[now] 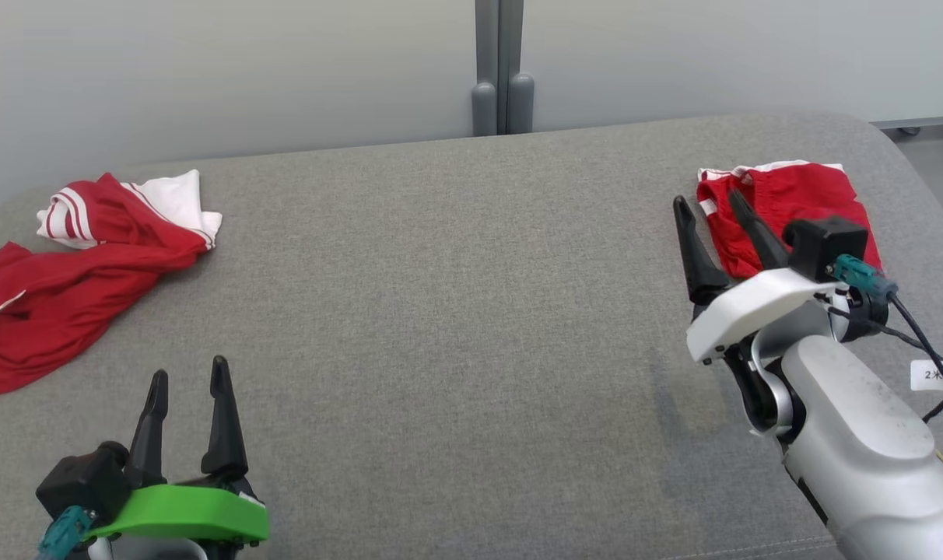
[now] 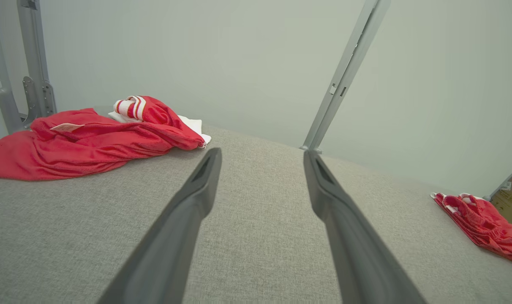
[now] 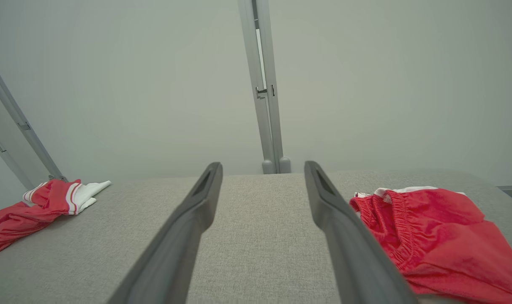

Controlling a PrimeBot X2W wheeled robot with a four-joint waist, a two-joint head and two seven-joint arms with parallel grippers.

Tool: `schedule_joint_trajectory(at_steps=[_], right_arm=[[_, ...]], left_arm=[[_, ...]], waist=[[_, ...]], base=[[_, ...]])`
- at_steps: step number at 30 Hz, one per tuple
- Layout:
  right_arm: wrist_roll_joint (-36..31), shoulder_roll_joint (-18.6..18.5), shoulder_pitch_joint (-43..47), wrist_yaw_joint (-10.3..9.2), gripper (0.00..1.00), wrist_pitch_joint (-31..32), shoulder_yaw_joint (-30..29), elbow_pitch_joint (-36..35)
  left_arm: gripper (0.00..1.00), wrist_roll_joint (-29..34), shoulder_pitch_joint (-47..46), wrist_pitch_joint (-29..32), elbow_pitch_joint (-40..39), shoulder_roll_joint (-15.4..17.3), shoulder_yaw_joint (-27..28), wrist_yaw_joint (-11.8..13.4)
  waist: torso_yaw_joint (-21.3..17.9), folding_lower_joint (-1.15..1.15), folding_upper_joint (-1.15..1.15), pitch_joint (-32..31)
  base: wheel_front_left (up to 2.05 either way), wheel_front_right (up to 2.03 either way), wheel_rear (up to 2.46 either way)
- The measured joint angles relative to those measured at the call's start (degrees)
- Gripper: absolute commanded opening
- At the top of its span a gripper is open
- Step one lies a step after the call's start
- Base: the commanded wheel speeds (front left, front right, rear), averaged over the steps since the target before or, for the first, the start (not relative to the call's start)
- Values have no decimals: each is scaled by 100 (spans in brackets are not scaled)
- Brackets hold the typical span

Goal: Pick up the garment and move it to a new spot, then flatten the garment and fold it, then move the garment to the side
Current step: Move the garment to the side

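A crumpled red garment (image 1: 75, 280) with white striped trim lies at the far left of the grey fabric table (image 1: 456, 295); it also shows in the left wrist view (image 2: 91, 143) and the right wrist view (image 3: 23, 215). A folded red garment (image 1: 798, 194) with a white edge lies at the far right (image 2: 488, 223) (image 3: 442, 228). My left gripper (image 1: 190, 372) (image 2: 262, 153) stands open and empty near the front left, apart from the crumpled garment. My right gripper (image 1: 707, 199) (image 3: 263, 164) is open and empty, its fingers just left of the folded garment.
A pale wall with a grey vertical post (image 1: 501, 70) stands behind the table. The table's far right corner is rounded. A wide stretch of bare grey fabric lies between the two garments.
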Motion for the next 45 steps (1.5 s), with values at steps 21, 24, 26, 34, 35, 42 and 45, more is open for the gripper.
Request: schedule_joint_trajectory(at_steps=[21,24,26,34,35,42,45], right_arm=[[-837,261,1518,-2,100,0,-756,-889],[-926,309,1596,-2,100,0,-795,-982],[-970,315,1639,-2,100,0,-817,-1023],[-1189,366,1866,-2,100,0,-940,-1173],[-1216,369,1888,-2,100,0,-958,-1198],[-1298,428,2060,-2,100,0,-1167,-1348],[-1328,446,2131,-2,100,0,-1183,-1391]], left_arm=[[100,524,438,-36,-82,2,-13,91],[100,533,452,-36,-93,-18,-23,91],[100,534,471,-36,-101,-20,-26,92],[100,587,538,-37,-135,-38,-52,96],[100,592,538,-37,-140,-41,-55,96],[100,636,541,-37,-145,-60,-209,96],[100,637,541,-37,-141,-66,-215,97]], waist=[[-14,0,0,-27],[-2,0,0,-24],[3,0,0,-25],[21,0,0,-48],[25,0,0,-51],[113,0,0,-77],[195,0,0,-95]], base=[[0,0,0],[0,0,0],[0,0,0],[0,0,0],[0,0,0],[0,0,0],[0,0,0]])
